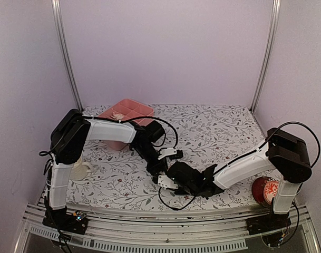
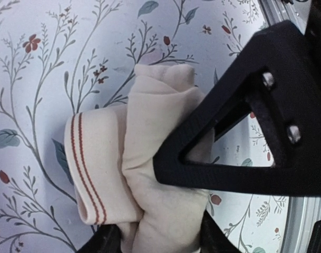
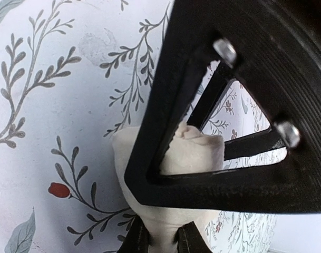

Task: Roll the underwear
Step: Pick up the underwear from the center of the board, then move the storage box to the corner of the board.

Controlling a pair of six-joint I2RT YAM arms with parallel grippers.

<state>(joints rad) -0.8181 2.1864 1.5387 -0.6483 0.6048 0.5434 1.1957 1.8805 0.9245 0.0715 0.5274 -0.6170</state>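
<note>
Top view: my left arm (image 1: 113, 130) and right arm (image 1: 244, 166) meet low over the near middle of the floral table (image 1: 218, 126). Their heads hide the cloth. A pink tray (image 1: 129, 108) sits far left and a red cup (image 1: 264, 191) by the right base, both well apart.

Left wrist: the peach-beige underwear (image 2: 149, 158), with a red-striped band, lies bunched on the table. The left pincer (image 2: 160, 243) flanks its lower end; I cannot tell if it is pinching. A black finger (image 2: 244, 182) of the other arm crosses the cloth.

Right wrist: the right pincer (image 3: 163, 240) is narrow, clamped on the cloth's end. A black finger frame blocks part of the view.
</note>
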